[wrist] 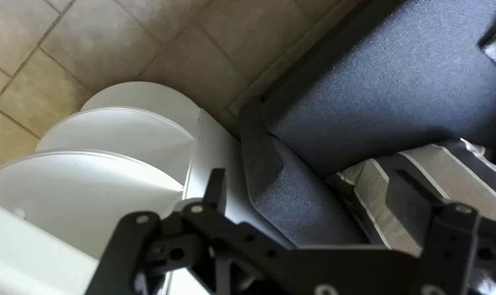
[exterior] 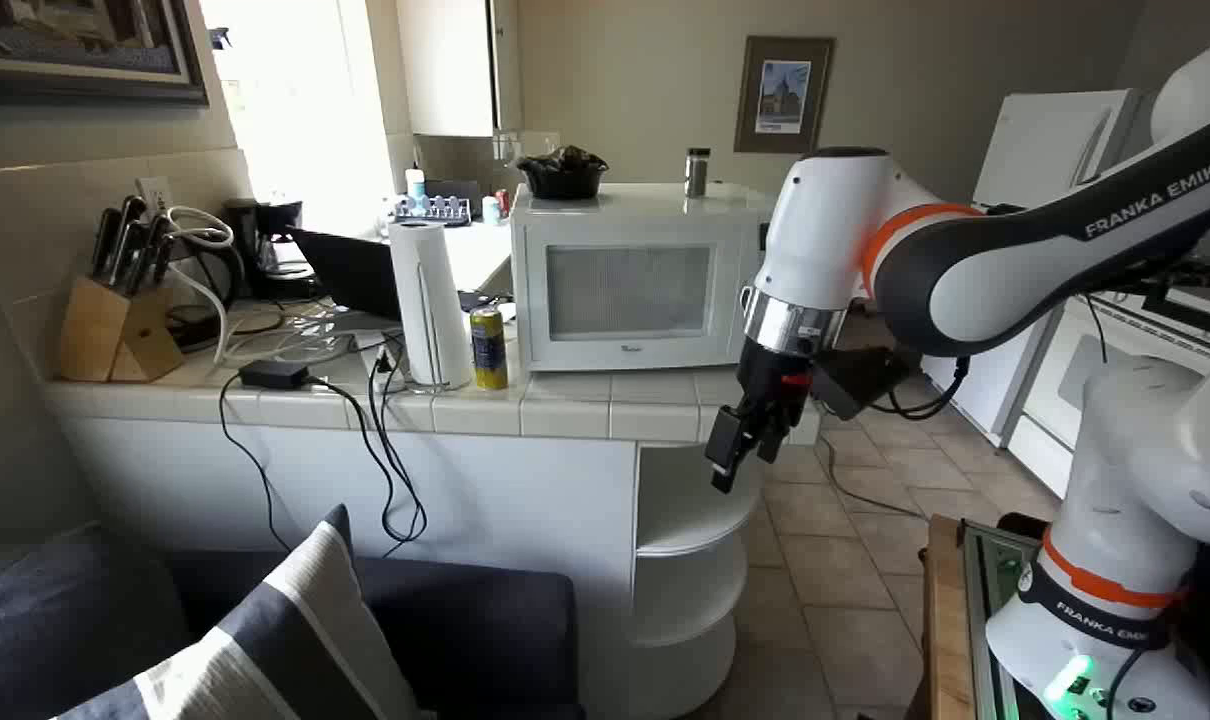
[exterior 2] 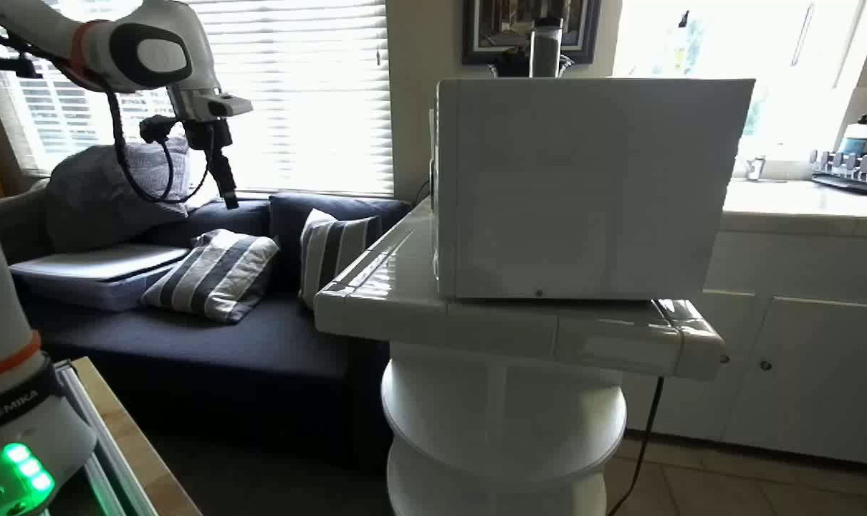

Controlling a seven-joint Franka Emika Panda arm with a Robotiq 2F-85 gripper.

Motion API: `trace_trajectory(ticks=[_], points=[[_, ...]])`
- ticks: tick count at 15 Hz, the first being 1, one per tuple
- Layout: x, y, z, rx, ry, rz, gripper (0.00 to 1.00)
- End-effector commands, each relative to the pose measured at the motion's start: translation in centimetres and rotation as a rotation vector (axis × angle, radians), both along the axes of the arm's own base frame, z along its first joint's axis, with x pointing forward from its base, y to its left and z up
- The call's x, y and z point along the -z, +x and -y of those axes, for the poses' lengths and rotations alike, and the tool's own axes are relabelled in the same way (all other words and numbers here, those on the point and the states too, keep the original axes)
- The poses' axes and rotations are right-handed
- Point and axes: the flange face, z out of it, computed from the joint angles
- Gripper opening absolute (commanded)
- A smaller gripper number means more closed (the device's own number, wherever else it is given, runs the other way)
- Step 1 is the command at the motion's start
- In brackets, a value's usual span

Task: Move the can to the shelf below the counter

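Mia: What are the robot's fingers [wrist: 216, 190] doing?

Sam: They are spread wide apart. In the wrist view, one pokes up low in the middle and its twin is at the lower right.

Mia: And the gripper [exterior: 745, 468] they belong to?

Sam: In an exterior view it hangs in the air, right of the middle, tipped down, at the end of the big arm [exterior: 995, 285].

Mia: What is close to it in the picture?

Sam: Its tips hide a bit of the shelf [exterior: 690, 515], the top one of three round white boards [exterior: 680, 605]. In the wrist view those boards sit at the left. A dark couch [wrist: 375, 90] fills the upper right, with a stripy pillow [wrist: 465, 184] below it.

Mia: So where is the can [exterior: 489, 348]?

Sam: In an exterior view it stands up straight, a little left of the middle of the frame. It is on the counter [exterior: 565, 418], just beside the tall paper roll [exterior: 427, 310]. The microwave [exterior: 625, 290] is to its right.

Mia: What is on the microwave?

Sam: A black bowl [exterior: 555, 186], and a jar [exterior: 697, 174] with a dark top.
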Motion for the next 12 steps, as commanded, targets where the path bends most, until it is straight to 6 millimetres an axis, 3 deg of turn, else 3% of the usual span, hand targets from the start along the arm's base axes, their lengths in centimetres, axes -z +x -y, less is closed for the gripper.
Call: trace_trajectory(ticks=[1, 9, 12], points=[[0.0, 0.0, 0.0, 0.0, 0.0, -0.001, 1.0], [0.0, 0.0, 0.0, 0.0, 0.0, -0.001, 1.0], [-0.4, 3.6, 2.3, 0.111, -0.013, -0.038, 1.0]])
